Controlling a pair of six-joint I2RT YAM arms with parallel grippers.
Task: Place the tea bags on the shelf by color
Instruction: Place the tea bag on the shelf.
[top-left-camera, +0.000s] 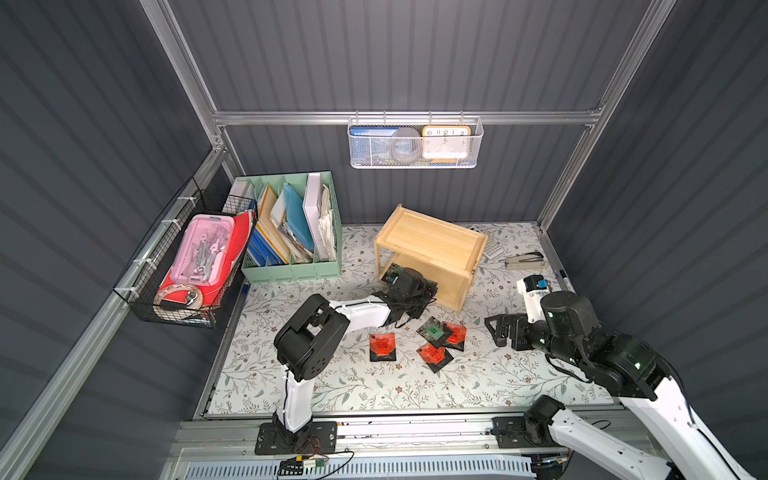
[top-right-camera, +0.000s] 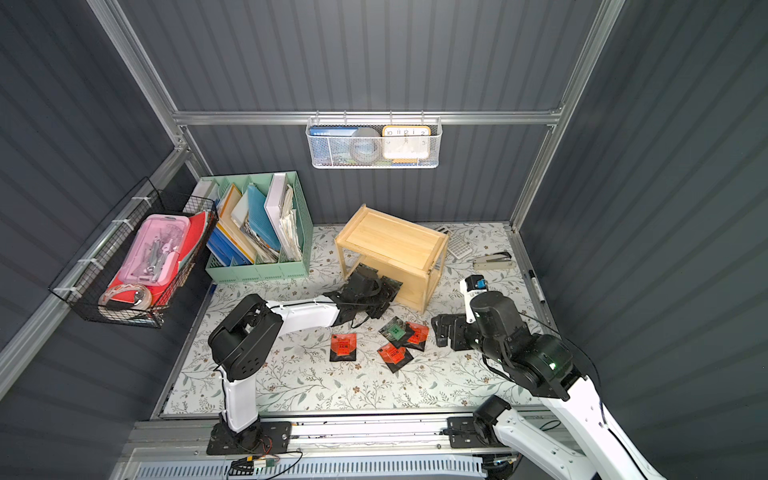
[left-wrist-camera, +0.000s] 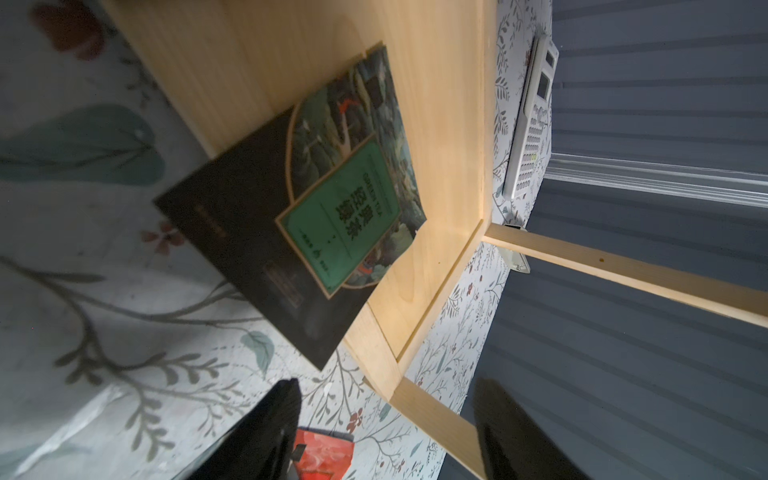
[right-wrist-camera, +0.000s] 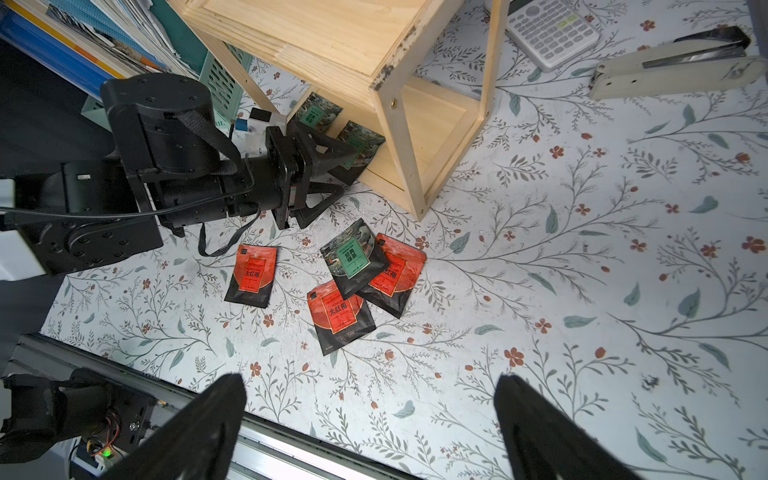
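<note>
The light wood shelf (top-left-camera: 432, 249) (top-right-camera: 390, 245) stands at the back of the floral mat. Two green-label tea bags (right-wrist-camera: 318, 114) (right-wrist-camera: 359, 145) rest on its lower tier. The nearer one (left-wrist-camera: 332, 208) overhangs the front edge. My left gripper (top-left-camera: 419, 289) (left-wrist-camera: 390, 432) is open just in front of that tier, holding nothing. On the mat lie three red-label tea bags (top-left-camera: 382, 347) (top-left-camera: 455, 336) (top-left-camera: 434, 356) and one green-label tea bag (top-left-camera: 434, 330) (right-wrist-camera: 353, 257), which overlaps two red ones. My right gripper (top-left-camera: 498, 328) (right-wrist-camera: 370, 415) hovers open to their right.
A mint-green file organizer (top-left-camera: 291, 232) stands left of the shelf, and a black wire basket (top-left-camera: 187, 266) hangs on the left wall. A calculator (top-left-camera: 492, 249), a stapler (top-left-camera: 525, 259) and a marker (top-left-camera: 565, 279) lie at the back right. A white mesh basket (top-left-camera: 415, 143) hangs above.
</note>
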